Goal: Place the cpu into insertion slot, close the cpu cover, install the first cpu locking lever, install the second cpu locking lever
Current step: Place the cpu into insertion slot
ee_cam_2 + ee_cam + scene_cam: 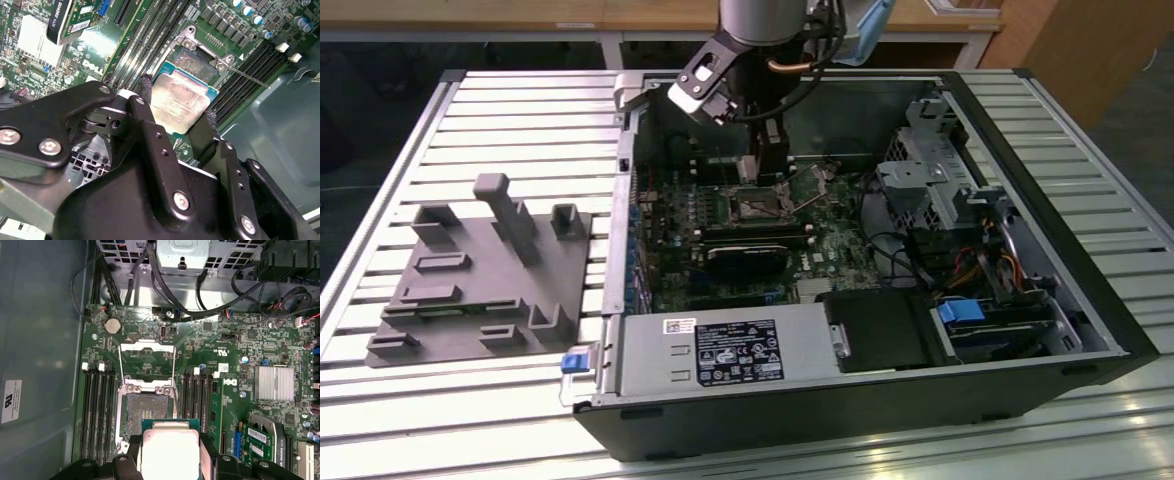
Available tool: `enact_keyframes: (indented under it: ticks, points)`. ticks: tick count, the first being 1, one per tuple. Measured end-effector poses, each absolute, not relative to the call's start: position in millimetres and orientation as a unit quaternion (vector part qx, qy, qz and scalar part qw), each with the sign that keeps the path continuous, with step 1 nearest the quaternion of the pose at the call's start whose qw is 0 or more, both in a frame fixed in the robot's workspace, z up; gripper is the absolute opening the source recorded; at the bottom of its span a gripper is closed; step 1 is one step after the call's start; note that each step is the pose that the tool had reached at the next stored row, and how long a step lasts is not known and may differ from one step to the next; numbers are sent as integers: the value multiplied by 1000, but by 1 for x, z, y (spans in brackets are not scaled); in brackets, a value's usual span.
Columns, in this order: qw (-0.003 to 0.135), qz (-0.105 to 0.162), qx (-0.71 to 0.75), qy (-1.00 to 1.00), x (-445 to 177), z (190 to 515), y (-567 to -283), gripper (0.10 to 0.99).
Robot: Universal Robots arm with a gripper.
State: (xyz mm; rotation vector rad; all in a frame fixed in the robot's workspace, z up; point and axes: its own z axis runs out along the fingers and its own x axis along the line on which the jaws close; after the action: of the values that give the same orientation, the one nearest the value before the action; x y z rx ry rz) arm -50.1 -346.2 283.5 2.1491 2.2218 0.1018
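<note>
Silver-grey top, green-edged cpu, pinched in hand, near open insertion slot

A black-and-white label lies on top of the power supply, at the near side of the case in the exterior view. In the first wrist view a white sticker sits on the grey case wall, and a white logo is printed on the motherboard. Their fine print cannot be made out, nor any on the cpu.

A slatted table carries an open computer case and, seemingly, a grey moulded fixture.
</note>
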Motion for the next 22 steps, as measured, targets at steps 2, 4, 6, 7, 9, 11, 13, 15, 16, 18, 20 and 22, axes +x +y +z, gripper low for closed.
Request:
enact_keyframes:
  ticks: [2, 4, 6, 7, 9, 11, 13, 15, 16, 18, 20, 22]
  points:
    - [24, 33, 696, 717, -50, 283, -346, 541]
    - [24, 33, 697, 716, -50, 283, -346, 541]
    - [25, 33, 698, 714, -50, 283, -346, 541]
    - [25, 33, 699, 714, -50, 283, -346, 541]
    - [25, 33, 701, 712, -50, 283, -346, 541]
    - [25, 33, 705, 708, -50, 282, -346, 541]
    - [25, 33, 708, 705, -50, 281, -346, 541]
    - [25, 32, 711, 702, -50, 279, -346, 541]
    - [25, 32, 713, 700, -50, 279, -346, 541]
    - [25, 32, 715, 698, -50, 278, -346, 541]
    - [25, 32, 717, 695, -50, 276, -346, 541]
    - [25, 32, 719, 694, -50, 275, -345, 541]
